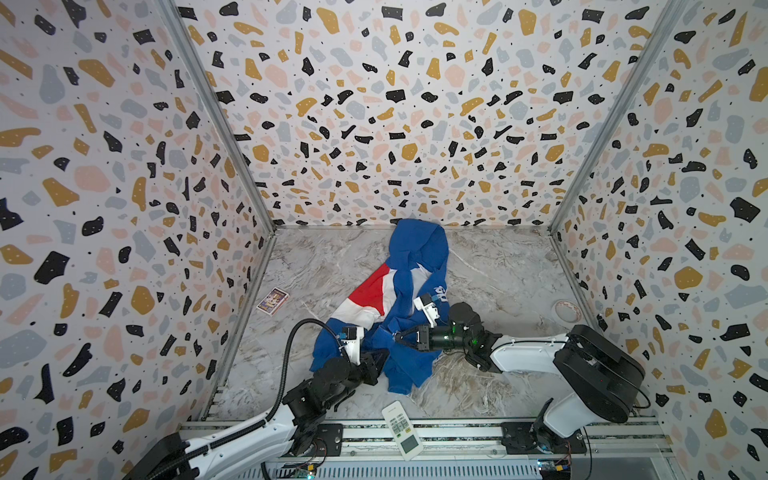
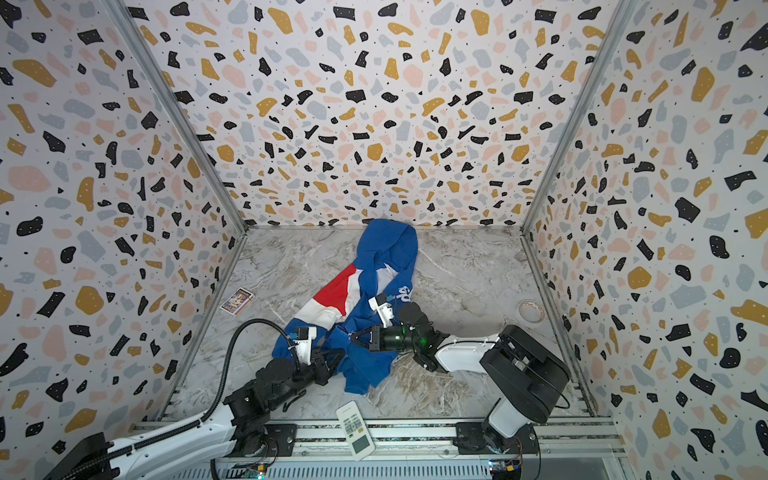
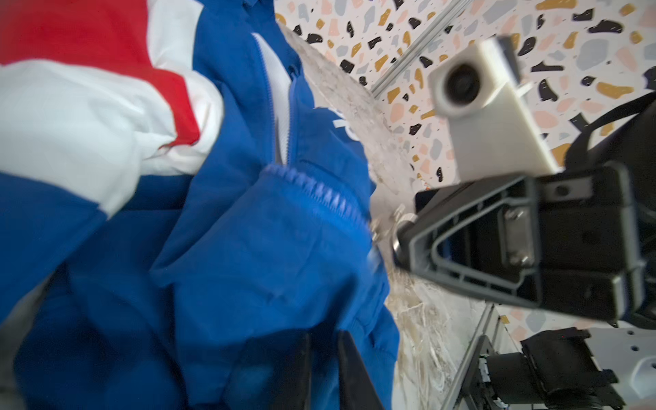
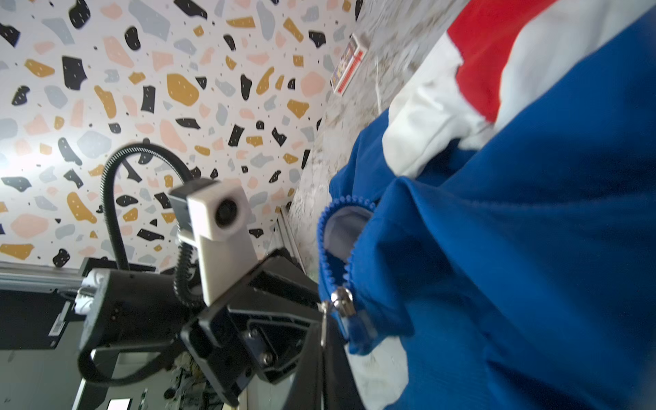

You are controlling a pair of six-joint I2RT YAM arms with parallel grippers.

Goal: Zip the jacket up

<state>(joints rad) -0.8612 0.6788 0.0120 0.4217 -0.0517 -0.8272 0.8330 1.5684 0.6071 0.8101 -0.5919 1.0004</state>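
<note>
The blue jacket (image 1: 409, 266) (image 2: 386, 249) lies crumpled on the marble table, hood toward the back wall, with red and white bands on its left part. Its zipper (image 3: 319, 191) is open above the slider (image 4: 342, 301), near the hem. My right gripper (image 1: 398, 334) (image 2: 353, 336) (image 4: 324, 328) reaches in from the right, shut on the slider's metal pull tab. My left gripper (image 1: 380, 361) (image 2: 336, 357) (image 3: 323, 340) sits at the hem just left of it. Its jaws stand slightly apart with blue fabric between them.
A white remote control (image 1: 402, 430) (image 2: 354, 430) lies at the front edge by the rail. A small card box (image 1: 272, 301) (image 2: 237, 301) sits near the left wall. A round white dish (image 1: 566, 311) (image 2: 531, 311) rests by the right wall.
</note>
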